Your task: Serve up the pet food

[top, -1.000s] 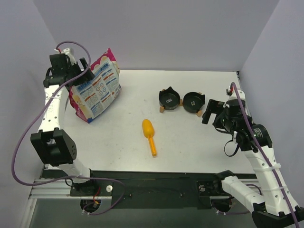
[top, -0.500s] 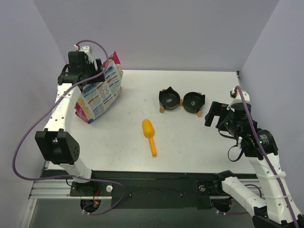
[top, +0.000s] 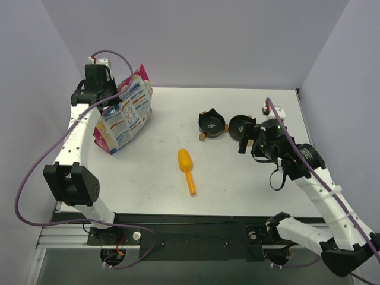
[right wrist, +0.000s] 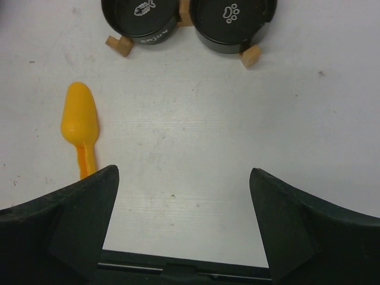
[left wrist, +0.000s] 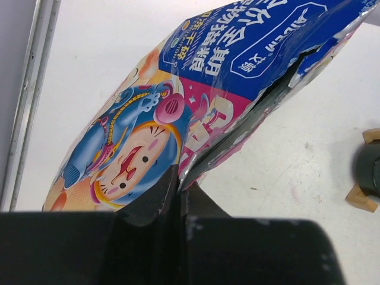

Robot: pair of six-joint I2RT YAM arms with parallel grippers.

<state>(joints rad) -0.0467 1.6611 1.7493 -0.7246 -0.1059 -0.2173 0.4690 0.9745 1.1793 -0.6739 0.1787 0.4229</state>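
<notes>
Left wrist: left tool (left wrist: 180, 185) clamps the edge of the pet food bag (left wrist: 196, 89).

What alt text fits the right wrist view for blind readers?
The right fingers are open and empty above a white table. A yellow scoop lies on the left; two black bowls stand side by side at the top edge.

You see one bag of pet food (top: 123, 116) at upper left, one yellow-orange scoop (top: 186, 168) at centre, and two of one kind right of centre: a left-hand black bowl (top: 212, 124) and a right-hand black bowl (top: 239, 125).
</notes>
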